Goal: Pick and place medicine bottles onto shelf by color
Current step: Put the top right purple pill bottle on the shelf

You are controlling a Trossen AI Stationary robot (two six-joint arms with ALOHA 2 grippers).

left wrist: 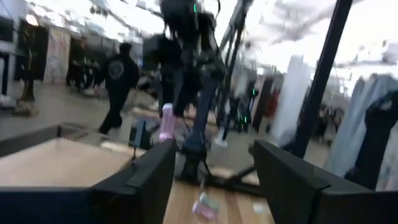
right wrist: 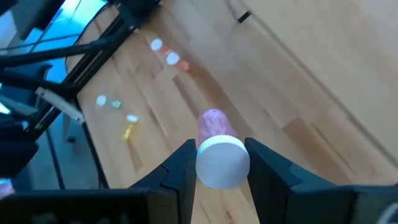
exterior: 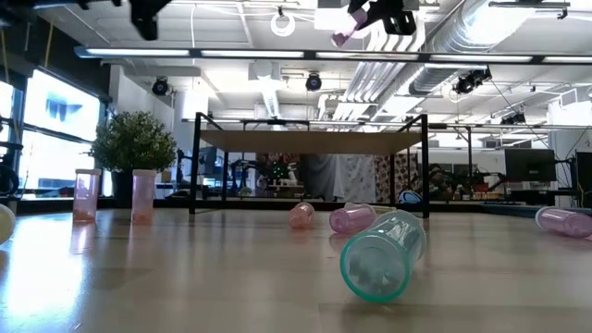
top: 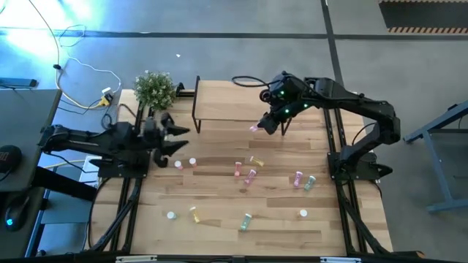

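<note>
My right gripper (top: 265,124) hangs high over the near edge of the shelf (top: 227,106), shut on a pink bottle (right wrist: 214,124) with a white cap. My left gripper (left wrist: 214,174) is raised at the table's left side (top: 178,139), open, with nothing between its fingers. Several small bottles are scattered across the tabletop: two salmon ones upright (top: 193,162), pink and yellow ones lying in the middle (top: 252,175), a pink and a green one at the right (top: 309,183), and more near the front (top: 246,221). The shelf stands on thin black legs (exterior: 196,162). My right gripper pinches the pink bottle at its white cap end (right wrist: 222,163) between the two fingers (right wrist: 180,165). The fingers slant downward and the bottle's body sticks out past them, along their line. The bottle is lifted clear, high above the table (exterior: 342,35).
A potted plant (top: 155,89) stands at the table's far left corner beside the shelf. A green bottle (exterior: 381,254) lies close to the low camera. Cables (top: 88,80) lie on the floor beyond the left edge. People and racks show in the room behind.
</note>
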